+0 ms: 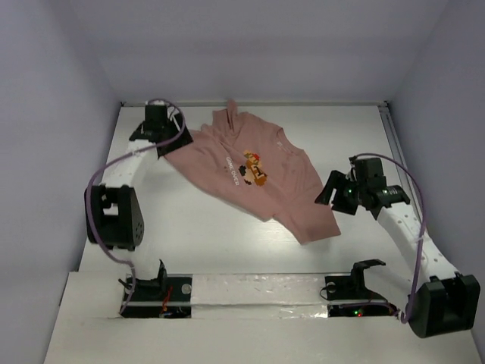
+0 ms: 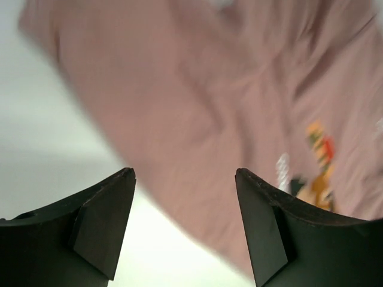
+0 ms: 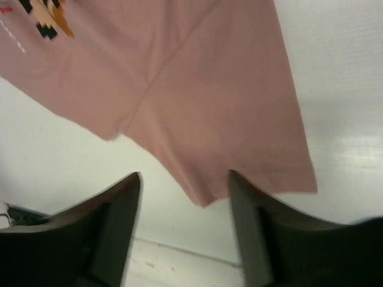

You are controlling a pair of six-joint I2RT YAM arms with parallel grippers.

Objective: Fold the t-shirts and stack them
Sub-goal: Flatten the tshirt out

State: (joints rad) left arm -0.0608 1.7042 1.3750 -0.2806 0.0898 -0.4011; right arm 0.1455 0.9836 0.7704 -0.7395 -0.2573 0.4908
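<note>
The t-shirt [image 1: 258,178] lies crumpled on the table [image 1: 189,235] in the upper middle of the top view. Its long axis runs diagonally from upper left to lower right, with the print facing up. The left pincer [image 1: 168,144] sits at the shirt's upper-left edge, fingers spread, with cloth filling its wrist view just beyond the tips. The right pincer [image 1: 333,196] is also spread and holds nothing. It hangs just beside the lower-right end, with a loose corner pointing down between its fingers [image 3: 119,203]. Both arms look about equally near, one at each end of the diagonal.
</note>
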